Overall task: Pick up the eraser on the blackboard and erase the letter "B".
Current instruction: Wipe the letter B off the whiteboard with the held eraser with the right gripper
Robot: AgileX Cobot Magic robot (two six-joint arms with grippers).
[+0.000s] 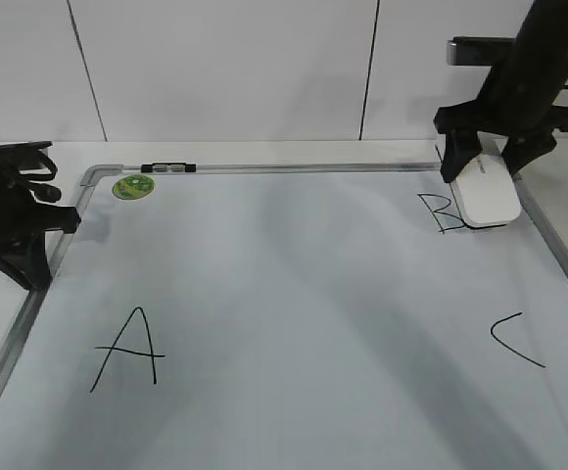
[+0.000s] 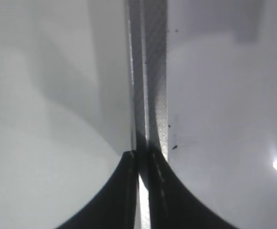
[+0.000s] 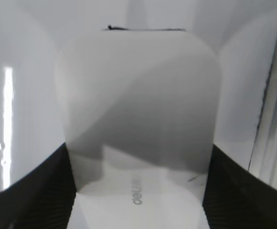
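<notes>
The white eraser lies on the blackboard at the far right, its left edge over the right part of the letter "B". My right gripper is shut on the eraser's far end; in the right wrist view the eraser fills the space between the two black fingers. My left gripper rests at the board's left frame, shut and empty; in the left wrist view its fingers meet over the grey frame.
A black "A" is at the near left and a "C" at the near right. A round green magnet and a small black clip sit at the far left by the top frame.
</notes>
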